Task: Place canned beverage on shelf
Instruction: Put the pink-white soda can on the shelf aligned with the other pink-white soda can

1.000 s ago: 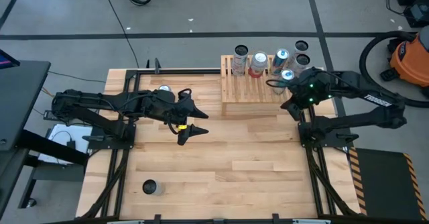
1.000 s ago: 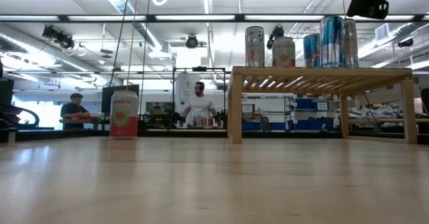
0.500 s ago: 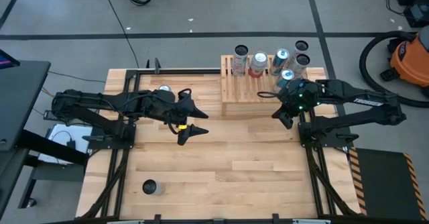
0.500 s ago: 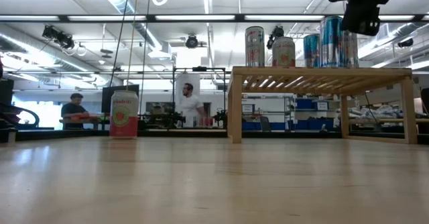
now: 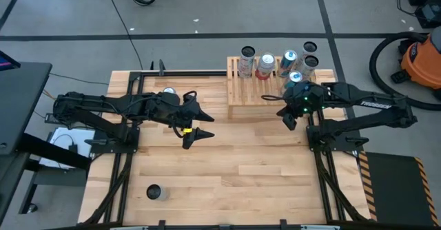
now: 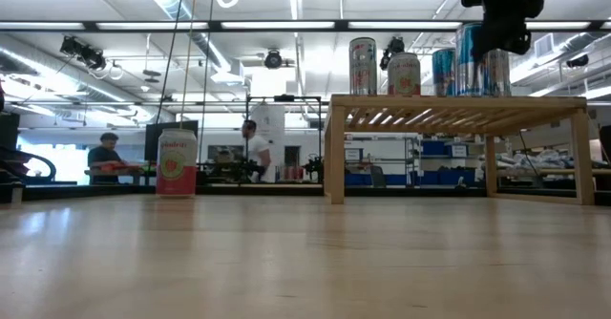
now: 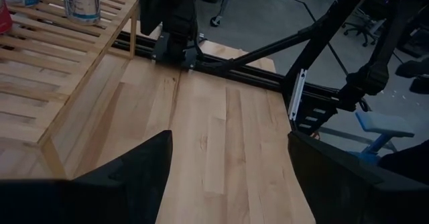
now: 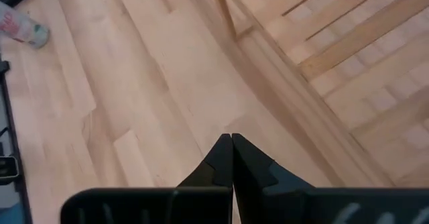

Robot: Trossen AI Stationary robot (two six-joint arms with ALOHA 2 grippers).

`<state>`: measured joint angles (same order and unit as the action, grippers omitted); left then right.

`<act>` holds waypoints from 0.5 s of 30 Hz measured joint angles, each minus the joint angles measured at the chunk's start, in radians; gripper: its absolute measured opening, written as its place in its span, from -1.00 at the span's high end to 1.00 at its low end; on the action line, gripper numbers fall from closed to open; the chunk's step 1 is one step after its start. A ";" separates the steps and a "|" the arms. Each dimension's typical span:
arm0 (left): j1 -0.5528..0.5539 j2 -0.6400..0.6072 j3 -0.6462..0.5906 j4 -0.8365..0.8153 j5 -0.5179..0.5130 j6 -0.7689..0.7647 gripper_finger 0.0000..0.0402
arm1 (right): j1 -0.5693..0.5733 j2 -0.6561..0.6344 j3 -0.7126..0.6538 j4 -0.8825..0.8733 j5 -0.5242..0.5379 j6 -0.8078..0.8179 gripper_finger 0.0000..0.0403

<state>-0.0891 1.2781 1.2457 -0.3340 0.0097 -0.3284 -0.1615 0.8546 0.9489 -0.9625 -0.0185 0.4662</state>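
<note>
While cans crown shelf (image 5: 260, 85), right gripper (image 5: 288, 122) closed

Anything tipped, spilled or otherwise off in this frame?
Nothing stands out. The cans on the shelf stand upright, as does the pink can on the table. No spill shows.

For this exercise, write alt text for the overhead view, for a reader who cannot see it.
A wooden table seen from above: the shelf at its far edge holds several cans, and the right end effector, shut and empty, hangs just off the shelf's front right corner. The left end effector waits open near the table's middle, and two more cans stand apart.
</note>
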 joint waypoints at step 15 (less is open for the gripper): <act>0.000 0.000 0.000 0.000 0.000 0.001 -0.49 | 0.000 0.066 0.000 0.012 -0.060 0.001 0.98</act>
<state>-0.0893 1.2781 1.2457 -0.3344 0.0093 -0.3279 -0.1612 0.9209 0.9493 -0.9508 -0.0788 0.4673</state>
